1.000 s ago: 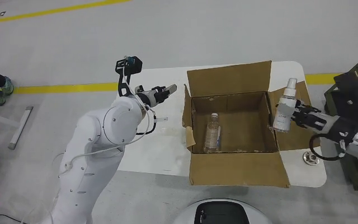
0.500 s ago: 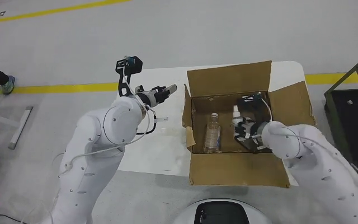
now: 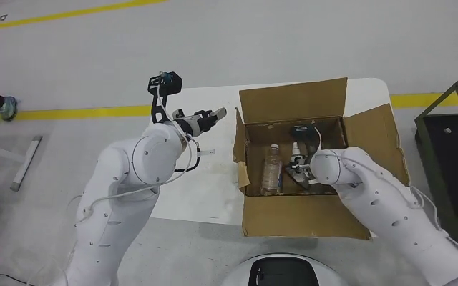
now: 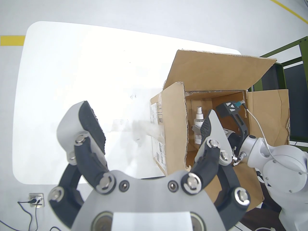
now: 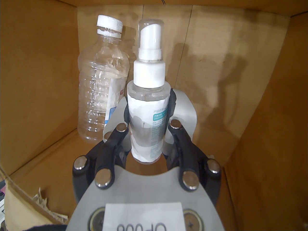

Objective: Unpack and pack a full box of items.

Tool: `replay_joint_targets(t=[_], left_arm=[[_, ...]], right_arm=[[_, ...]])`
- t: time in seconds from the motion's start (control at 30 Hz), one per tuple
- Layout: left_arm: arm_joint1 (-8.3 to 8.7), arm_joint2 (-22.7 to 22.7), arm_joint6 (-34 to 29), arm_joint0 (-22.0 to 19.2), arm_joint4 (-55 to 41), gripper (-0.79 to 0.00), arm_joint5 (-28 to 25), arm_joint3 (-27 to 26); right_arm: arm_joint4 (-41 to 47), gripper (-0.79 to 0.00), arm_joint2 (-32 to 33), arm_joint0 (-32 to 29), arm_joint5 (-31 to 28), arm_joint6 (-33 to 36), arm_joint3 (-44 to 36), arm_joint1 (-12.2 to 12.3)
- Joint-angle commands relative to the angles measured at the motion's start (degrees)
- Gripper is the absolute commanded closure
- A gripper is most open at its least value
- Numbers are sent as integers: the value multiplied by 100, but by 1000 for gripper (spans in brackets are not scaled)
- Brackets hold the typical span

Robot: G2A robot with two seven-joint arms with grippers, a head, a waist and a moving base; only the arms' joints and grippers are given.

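While in box (image 3: 293, 100), bottle (image 5: 146, 111) between fingers (image 5: 185, 111)

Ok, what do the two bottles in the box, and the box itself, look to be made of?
Spray bottle: probably clear plastic, with a see-through shoulder and cap cover, a white pump, and a paper or film label wrapped round it. Water bottle: thin clear plastic, ribbed and glossy, with a white screw cap. Box: brown cardboard, likely corrugated, matt, with creased walls and ragged flap edges.

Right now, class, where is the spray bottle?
The spray bottle is inside the cardboard box, gripped in the right pincer; in the top view it is just right of the clear plastic bottle.
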Motion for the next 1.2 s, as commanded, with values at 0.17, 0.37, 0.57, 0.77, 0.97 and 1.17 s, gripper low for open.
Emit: replay_joint_targets(t=[0.17,0.37,0.57,0.77,0.97,1.17], left_arm=[[0,0,0,0,0,-785,0,0],[0,0,0,0,0,-785,0,0],[0,0,0,0,0,-785,0,0],[0,0,0,0,0,-785,0,0],[0,0,0,0,0,-785,0,0],[0,0,0,0,0,-785,0,0]], right_arm=[[52,-366,-72,106,-44,-36,216,-64],[30,-536,105,63,-129,19,78,-43],[124,-369,812,-173,-370,76,-679,86],[245,-252,3041,-1014,-978,360,-2405,414],[57,0,5580,-1959,-1812,828,-3070,642],[-378,0,7213,-2875,-2856,1556,-3212,769]])
